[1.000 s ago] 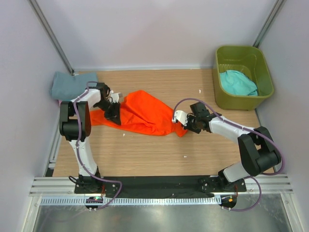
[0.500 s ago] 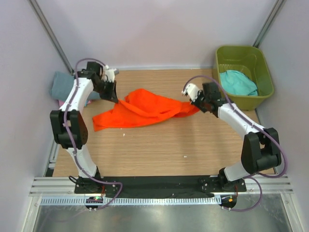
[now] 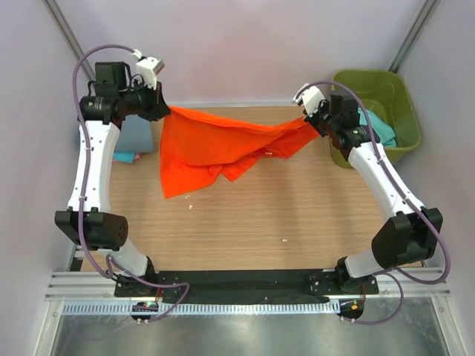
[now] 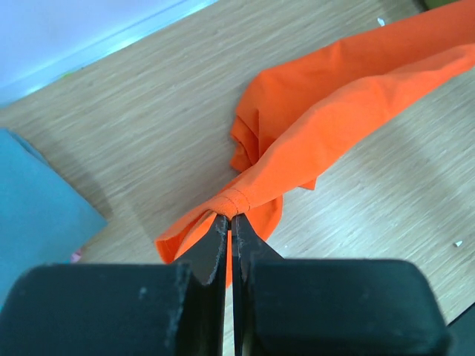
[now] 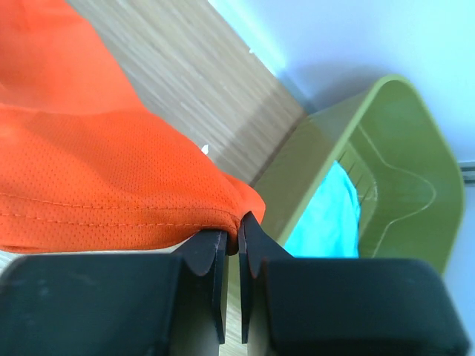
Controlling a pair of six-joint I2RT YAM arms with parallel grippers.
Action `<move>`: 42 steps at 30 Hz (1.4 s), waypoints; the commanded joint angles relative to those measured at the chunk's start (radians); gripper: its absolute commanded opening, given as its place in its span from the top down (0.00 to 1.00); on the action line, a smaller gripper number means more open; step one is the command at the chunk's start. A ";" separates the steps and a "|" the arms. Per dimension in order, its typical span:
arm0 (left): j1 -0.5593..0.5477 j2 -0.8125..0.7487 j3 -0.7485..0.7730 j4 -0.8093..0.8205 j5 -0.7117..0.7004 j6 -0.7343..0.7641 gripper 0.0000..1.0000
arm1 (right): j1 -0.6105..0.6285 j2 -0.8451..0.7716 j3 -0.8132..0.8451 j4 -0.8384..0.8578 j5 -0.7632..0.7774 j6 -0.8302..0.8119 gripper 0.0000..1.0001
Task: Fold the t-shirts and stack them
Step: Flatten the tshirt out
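The orange t-shirt (image 3: 215, 144) hangs stretched in the air between both grippers, its lower part drooping toward the table. My left gripper (image 3: 165, 110) is raised at the back left and shut on one hemmed edge of the orange t-shirt (image 4: 334, 111); the pinch shows at the left gripper's tips (image 4: 230, 216). My right gripper (image 3: 306, 119), raised at the back right, is shut on the opposite edge of the orange t-shirt (image 5: 89, 178), at the right gripper's tips (image 5: 239, 220). A folded grey-blue t-shirt (image 3: 137, 135) lies at the far left, partly behind the left arm. A teal t-shirt (image 3: 382, 130) lies in the tub.
The olive-green tub (image 3: 371, 74) stands at the back right corner, close beside the right gripper; it fills the right part of the right wrist view. White walls and metal posts enclose the wooden table (image 3: 260, 215). The grey-blue cloth (image 4: 37, 215) lies below the left gripper.
Both arms rose and swung toward the back of the table, lifting the orange t-shirt off the wood and spreading it out between them. The left jaws closed fully on the cloth.
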 commanded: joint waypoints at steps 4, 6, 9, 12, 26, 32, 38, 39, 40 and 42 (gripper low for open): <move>0.008 -0.103 0.090 0.043 0.018 -0.010 1.00 | 0.003 -0.138 0.125 -0.018 0.000 0.025 0.98; 0.008 -0.131 0.125 0.059 0.001 -0.017 1.00 | 0.003 -0.172 0.170 -0.013 0.003 0.045 0.99; 0.008 -0.170 0.154 0.106 -0.060 -0.042 1.00 | 0.004 -0.221 0.208 0.022 0.011 0.083 0.99; 0.008 -0.184 0.179 0.140 -0.110 -0.054 1.00 | 0.003 -0.256 0.250 0.060 0.011 0.120 0.99; 0.008 -0.256 0.312 0.131 -0.108 -0.077 1.00 | 0.004 -0.303 0.529 -0.127 -0.052 0.195 0.99; 0.006 -0.385 0.191 0.088 -0.102 -0.036 1.00 | 0.000 -0.426 0.504 -0.229 0.001 0.232 0.99; 0.006 -0.486 0.226 -0.002 -0.099 -0.014 1.00 | 0.000 -0.423 0.728 -0.392 -0.020 0.220 0.99; 0.006 -0.491 0.236 -0.012 -0.105 -0.016 1.00 | 0.000 -0.405 0.760 -0.407 -0.028 0.228 0.99; 0.006 -0.494 0.248 -0.021 -0.110 -0.017 1.00 | 0.000 -0.393 0.796 -0.444 -0.031 0.253 0.99; 0.006 -0.481 0.320 -0.064 -0.111 -0.011 1.00 | -0.003 -0.368 0.892 -0.481 -0.037 0.275 0.99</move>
